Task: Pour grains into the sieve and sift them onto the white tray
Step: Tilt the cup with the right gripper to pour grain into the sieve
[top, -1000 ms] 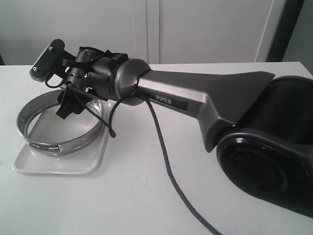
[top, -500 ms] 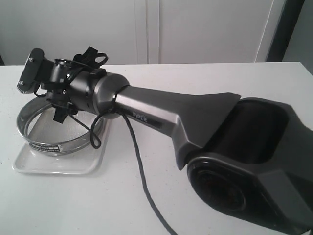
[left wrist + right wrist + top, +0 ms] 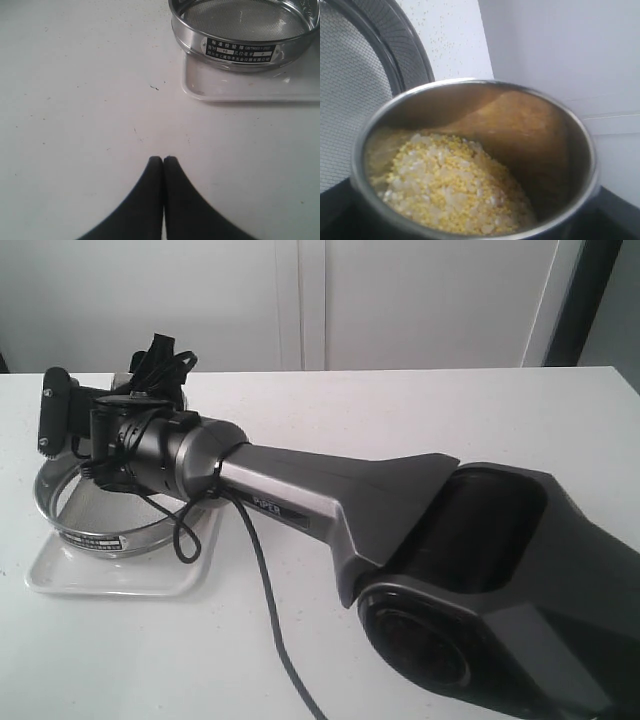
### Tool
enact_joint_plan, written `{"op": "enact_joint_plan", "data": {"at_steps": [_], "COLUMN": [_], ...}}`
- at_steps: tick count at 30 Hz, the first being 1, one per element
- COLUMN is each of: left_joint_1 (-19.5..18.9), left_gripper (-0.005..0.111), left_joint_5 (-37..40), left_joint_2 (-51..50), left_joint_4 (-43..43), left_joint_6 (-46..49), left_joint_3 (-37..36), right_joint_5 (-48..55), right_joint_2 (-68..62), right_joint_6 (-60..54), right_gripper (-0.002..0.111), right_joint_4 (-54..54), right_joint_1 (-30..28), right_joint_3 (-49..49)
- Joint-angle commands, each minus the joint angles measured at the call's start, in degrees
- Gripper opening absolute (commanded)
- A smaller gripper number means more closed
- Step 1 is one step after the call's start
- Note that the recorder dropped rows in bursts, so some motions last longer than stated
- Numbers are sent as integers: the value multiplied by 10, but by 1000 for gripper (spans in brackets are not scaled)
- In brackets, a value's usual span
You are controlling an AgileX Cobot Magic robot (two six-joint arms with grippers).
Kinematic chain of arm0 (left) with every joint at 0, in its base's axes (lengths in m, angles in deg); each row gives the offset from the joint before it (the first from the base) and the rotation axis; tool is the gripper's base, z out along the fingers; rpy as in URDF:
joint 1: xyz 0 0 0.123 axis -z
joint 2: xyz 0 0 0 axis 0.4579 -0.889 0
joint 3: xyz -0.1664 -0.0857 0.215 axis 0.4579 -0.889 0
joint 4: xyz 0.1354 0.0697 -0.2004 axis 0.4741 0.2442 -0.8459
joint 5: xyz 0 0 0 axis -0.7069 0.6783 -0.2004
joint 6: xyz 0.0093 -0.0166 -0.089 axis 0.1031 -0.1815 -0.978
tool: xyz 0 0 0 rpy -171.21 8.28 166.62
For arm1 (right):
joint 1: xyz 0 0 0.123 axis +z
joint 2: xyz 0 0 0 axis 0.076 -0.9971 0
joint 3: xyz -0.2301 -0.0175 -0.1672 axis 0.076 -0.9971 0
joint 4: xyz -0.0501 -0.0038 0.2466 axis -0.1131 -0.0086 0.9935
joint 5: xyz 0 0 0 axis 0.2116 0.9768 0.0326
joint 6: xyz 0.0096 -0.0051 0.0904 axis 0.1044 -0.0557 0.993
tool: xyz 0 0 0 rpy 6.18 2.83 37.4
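The sieve (image 3: 112,536) stands on the white tray (image 3: 112,582) at the table's left. My right arm reaches across over it, and its wrist (image 3: 140,445) hides the sieve's far half. In the right wrist view my right gripper (image 3: 475,231) is shut on a small steel cup (image 3: 520,125) that is tilted and holds the grains (image 3: 450,182), yellow and whitish, beside the sieve's mesh (image 3: 350,100). No grains lie on the mesh that shows. My left gripper (image 3: 163,160) is shut and empty, low over bare table, short of the labelled sieve (image 3: 239,50) and the tray (image 3: 240,89).
The right arm's grey link (image 3: 330,490) and big black joint (image 3: 480,610) stretch across the middle and right of the table. A black cable (image 3: 262,590) hangs from the wrist to the tabletop. White cabinet doors (image 3: 400,300) stand behind the table.
The right arm has swung further left over the sieve, and its wrist has rolled. Sieve and tray have not moved.
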Motion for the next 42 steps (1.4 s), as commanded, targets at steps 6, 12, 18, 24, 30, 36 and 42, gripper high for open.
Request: {"op": "enact_joint_plan", "data": {"at_steps": [6,12,18,24,30,36,42], "left_joint_1": [-2,-2,-2,-2,-2,-2,-2], "left_gripper": [0,0,0,0,0,0,0], "left_joint_5": [6,6,6,6,6,6,6], "left_joint_2": [2,2,2,2,2,2,2], "left_joint_4": [-3,-3,-3,-3,-3,-3,-3], "left_joint_6": [-3,-3,-3,-3,-3,-3,-3], "left_joint_3": [-4,-4,-4,-4,-4,-4,-4], "right_joint_5": [-24,-76,-83,-63,-31,2,28], "right_joint_2": [-22,-33,-33,-34,-34,-34,-34], "right_joint_6": [-37,-50,-62,-69,-108,-108,-108], "right_gripper": [0,0,0,0,0,0,0], "right_joint_4": [-88,-144,-169,-169,-179,-179,-175], "right_joint_1": [1,-1,-2,-2,-2,-2,-2], "right_joint_3": [7,6,6,6,6,6,6]}}
